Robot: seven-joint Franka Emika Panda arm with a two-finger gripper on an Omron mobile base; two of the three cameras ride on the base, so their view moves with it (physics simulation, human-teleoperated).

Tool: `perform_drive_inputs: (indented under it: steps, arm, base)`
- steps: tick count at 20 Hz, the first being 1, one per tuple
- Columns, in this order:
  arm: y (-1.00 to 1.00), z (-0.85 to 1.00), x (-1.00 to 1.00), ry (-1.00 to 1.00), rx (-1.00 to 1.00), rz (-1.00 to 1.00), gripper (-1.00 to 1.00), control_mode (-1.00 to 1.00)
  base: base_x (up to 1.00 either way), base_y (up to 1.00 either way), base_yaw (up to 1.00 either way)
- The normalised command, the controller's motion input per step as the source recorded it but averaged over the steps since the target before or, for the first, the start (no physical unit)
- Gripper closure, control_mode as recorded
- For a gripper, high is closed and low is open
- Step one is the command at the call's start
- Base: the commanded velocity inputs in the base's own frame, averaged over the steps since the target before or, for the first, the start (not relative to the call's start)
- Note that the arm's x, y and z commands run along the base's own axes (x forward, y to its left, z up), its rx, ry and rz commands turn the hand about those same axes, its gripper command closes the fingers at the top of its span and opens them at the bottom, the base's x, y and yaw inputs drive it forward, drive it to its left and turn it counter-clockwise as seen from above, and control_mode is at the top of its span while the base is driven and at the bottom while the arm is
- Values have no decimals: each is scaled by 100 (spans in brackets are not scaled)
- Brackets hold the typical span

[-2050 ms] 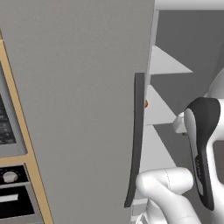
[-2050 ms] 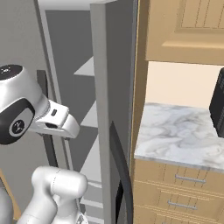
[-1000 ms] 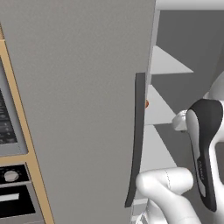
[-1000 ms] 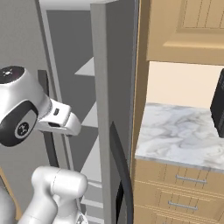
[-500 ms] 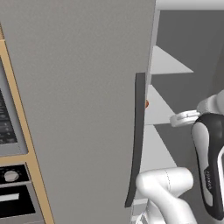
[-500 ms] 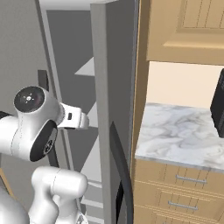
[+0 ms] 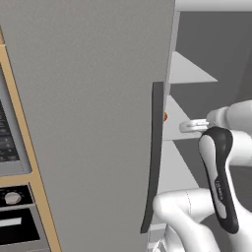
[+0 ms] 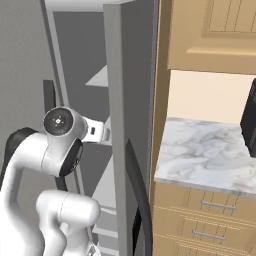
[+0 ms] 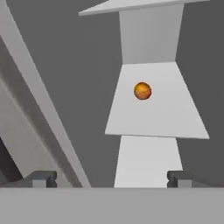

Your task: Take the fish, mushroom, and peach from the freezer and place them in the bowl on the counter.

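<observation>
The freezer (image 7: 88, 108) stands open, its grey door (image 8: 116, 100) swung out with a long dark handle (image 7: 154, 157). On a white inner shelf (image 9: 170, 113) lies the peach (image 9: 142, 91), a small orange ball, which also peeks out past the door edge (image 7: 165, 117). My gripper (image 9: 111, 178) is open and empty, aimed at that shelf from a distance, the peach above and slightly right of its centre line. The hand (image 7: 193, 126) is in front of the freezer opening at shelf height. The fish, the mushroom and the bowl are out of view. The marble counter (image 8: 200, 150) lies right of the freezer.
More white shelves (image 9: 131, 6) sit above and below the peach's shelf. An oven panel with knobs (image 7: 12, 197) is left of the freezer. Tan drawers (image 8: 210, 220) sit under the counter, wooden cabinets (image 8: 220, 30) above it, and a dark appliance (image 8: 250, 120) at its right end.
The arm has folded, its elbow link dropping lower, and the hand has pushed further towards the freezer shelves. The jaws stay open. The peach has not moved.
</observation>
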Motion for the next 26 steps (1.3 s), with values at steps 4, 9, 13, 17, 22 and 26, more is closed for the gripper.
perform_drive_inputs:
  steps: [4, 9, 13, 17, 22, 26]
  arm:
    - [-7, -4, 71, 1, 8, 0, -100, -100]
    - [-12, -3, 61, 7, 12, 0, -100, -100]
    - [-4, -13, 69, 8, 7, 0, -100, -100]
    - [0, -20, 57, 12, -2, 0, -100, -100]
    - [-8, -26, 49, 8, -6, 0, -100, -100]
    - [-16, -38, 46, 0, -3, 0, -100, -100]
  base:
    - [0, 0, 0]
    - [0, 0, 0]
    - [0, 0, 0]
    - [0, 0, 0]
    - [0, 0, 0]
    - [0, 0, 0]
